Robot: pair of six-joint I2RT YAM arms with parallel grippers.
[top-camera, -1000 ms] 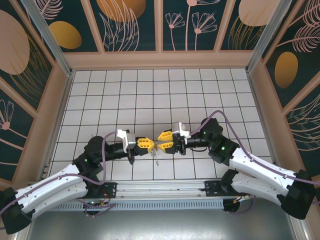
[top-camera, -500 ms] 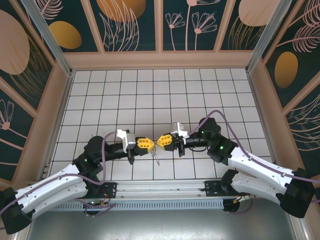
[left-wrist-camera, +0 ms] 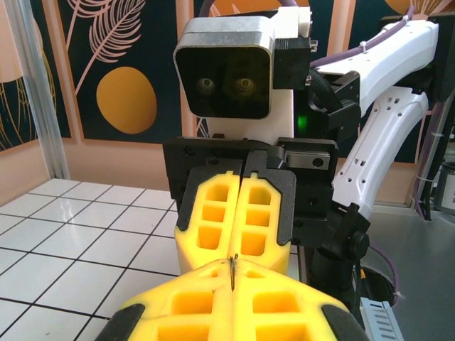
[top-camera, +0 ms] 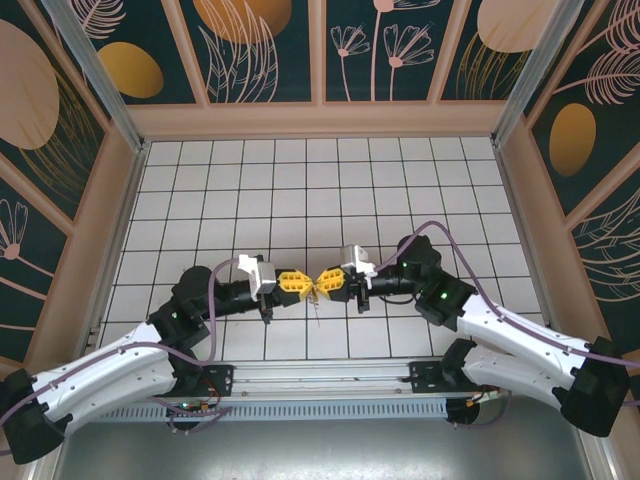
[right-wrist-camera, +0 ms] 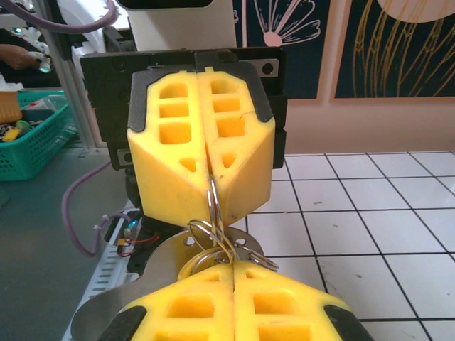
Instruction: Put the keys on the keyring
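My two yellow-fingered grippers meet tip to tip above the near middle of the tiled table point(top-camera: 300, 180). The left gripper point(top-camera: 306, 285) is shut, with the keyring's thin metal ring point(right-wrist-camera: 213, 200) clamped edge-on between its fingers point(right-wrist-camera: 202, 160). That ring's edge point(left-wrist-camera: 233, 272) also shows in the seam of the left gripper point(left-wrist-camera: 233, 268). The right gripper point(top-camera: 320, 283) is shut, its tips point(right-wrist-camera: 233, 264) pinching the bunch of linked rings and silvery keys point(right-wrist-camera: 202, 249). One key has a yellowish rim. The keys point(top-camera: 315, 302) hang below the meeting point.
A green basket point(right-wrist-camera: 28, 135) of small items stands off the table's near side. A metal rail point(top-camera: 330, 375) runs along the near edge between the arm bases. Wooden walls and metal posts point(top-camera: 115, 120) enclose the table.
The right gripper's fingers, apart a second ago, have shut at the ring bunch. The left gripper has shifted slightly right and stayed shut.
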